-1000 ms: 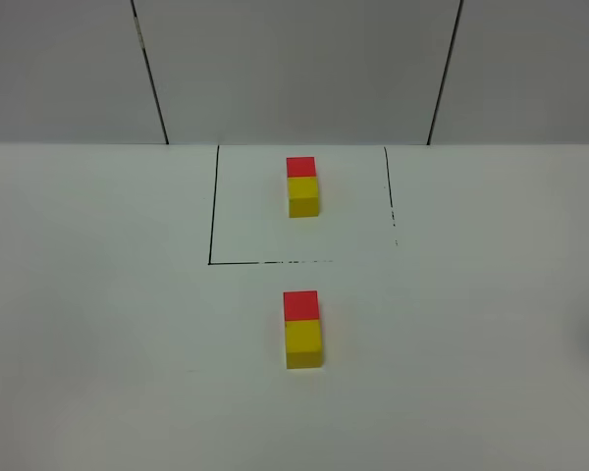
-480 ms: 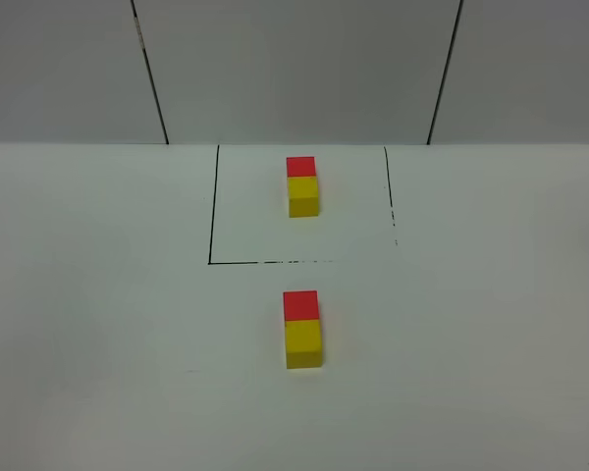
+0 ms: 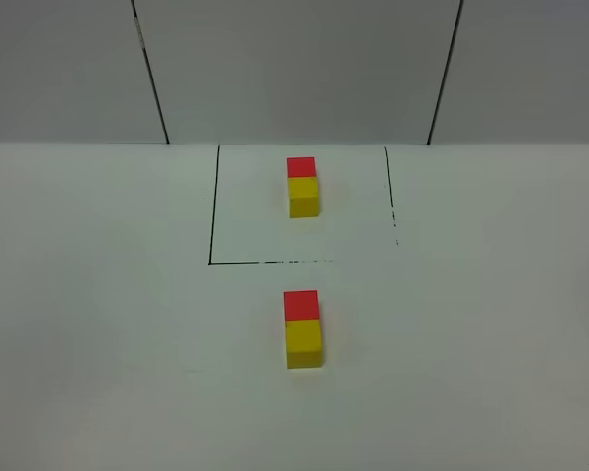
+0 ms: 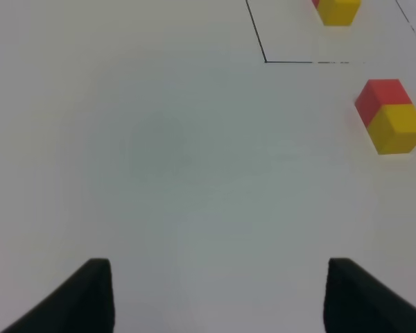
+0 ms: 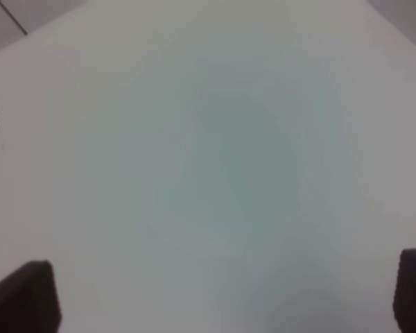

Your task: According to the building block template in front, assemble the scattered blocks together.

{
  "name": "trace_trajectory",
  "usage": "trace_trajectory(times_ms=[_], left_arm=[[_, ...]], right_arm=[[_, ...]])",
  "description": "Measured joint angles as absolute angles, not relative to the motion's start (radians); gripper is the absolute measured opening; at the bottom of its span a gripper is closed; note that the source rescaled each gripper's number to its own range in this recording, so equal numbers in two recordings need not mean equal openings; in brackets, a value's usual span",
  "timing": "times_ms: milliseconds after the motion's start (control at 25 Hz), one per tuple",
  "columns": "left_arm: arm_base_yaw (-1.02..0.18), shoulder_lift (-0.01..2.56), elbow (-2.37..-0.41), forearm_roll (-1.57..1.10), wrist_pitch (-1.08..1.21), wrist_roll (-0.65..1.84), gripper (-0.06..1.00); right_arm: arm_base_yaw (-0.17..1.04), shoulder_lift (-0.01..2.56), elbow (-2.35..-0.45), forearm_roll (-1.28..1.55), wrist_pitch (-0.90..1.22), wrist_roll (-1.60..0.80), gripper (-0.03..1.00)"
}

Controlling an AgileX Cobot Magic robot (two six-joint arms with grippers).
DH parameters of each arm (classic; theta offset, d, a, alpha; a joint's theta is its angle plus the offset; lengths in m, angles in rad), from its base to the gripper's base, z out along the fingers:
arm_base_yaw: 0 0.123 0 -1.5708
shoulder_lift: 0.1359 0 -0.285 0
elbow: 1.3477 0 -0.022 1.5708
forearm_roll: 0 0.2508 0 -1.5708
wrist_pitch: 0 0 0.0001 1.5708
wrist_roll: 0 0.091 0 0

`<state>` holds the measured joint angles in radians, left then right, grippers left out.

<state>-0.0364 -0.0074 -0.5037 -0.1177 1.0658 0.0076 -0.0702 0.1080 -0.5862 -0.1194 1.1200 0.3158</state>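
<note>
The building block template (image 3: 302, 186) is a red cube behind a yellow cube, set inside a thin black drawn frame (image 3: 212, 206) at the far middle of the table. Nearer the front, the scattered blocks stand joined the same way: the red cube (image 3: 300, 305) touches the far side of the yellow cube (image 3: 303, 343). The left wrist view shows this pair (image 4: 390, 116) off to one side, well ahead of my left gripper (image 4: 218, 305), which is open and holds nothing. My right gripper (image 5: 218, 298) is open over bare table. Neither gripper shows in the exterior view.
The white table (image 3: 98, 294) runs back to a grey panelled wall (image 3: 294, 69) with dark seams. The drawn frame's front line is broken toward its right corner.
The blocks have not moved. A faint dark shape at the right edge of the exterior view a second ago is gone.
</note>
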Motion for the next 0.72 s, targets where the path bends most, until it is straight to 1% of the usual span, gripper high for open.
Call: trace_trajectory(times_ms=[280, 520, 720], left_arm=[[-0.036, -0.007, -0.504, -0.118, 1.066, 0.008, 0.37], [-0.036, -0.007, -0.504, -0.118, 1.066, 0.008, 0.37], [-0.036, -0.007, -0.504, -0.118, 1.066, 0.008, 0.37]], right_arm=[[-0.070, 0.001, -0.522, -0.120, 1.108, 0.272, 0.87], [-0.070, -0.006, -0.498, -0.120, 1.076, 0.271, 0.87], [-0.070, -0.007, -0.492, -0.116, 1.068, 0.267, 0.84]])
